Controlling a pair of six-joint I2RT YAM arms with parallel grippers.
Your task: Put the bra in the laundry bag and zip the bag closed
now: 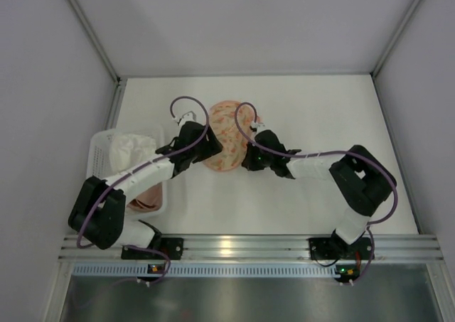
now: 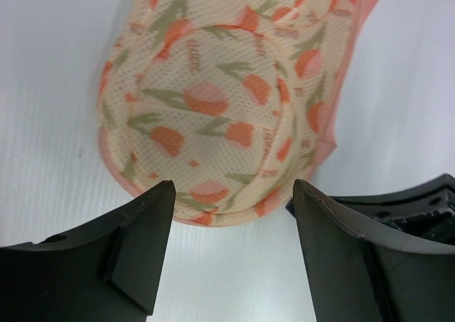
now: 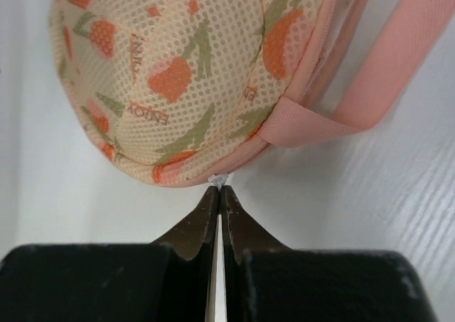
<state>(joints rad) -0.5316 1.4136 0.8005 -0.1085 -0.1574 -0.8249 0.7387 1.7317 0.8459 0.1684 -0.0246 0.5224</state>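
Just beyond the tips of the right gripper (image 3: 219,190), the laundry bag (image 3: 178,73), halves folded together, floral shell up; tips pinched tight on a tiny white tab (image 3: 219,178) at the pink zip edge, probably the pull; ahead of the left gripper (image 2: 231,187), fingers spread and touching nothing, the bag's rounded end; no bra in sight, presumably inside; zipping apparently in hand, extent unreadable; outside the left arm, a white basket (image 1: 99,148) holding crumpled white cloth (image 1: 131,151) and something pinkish, unclear.
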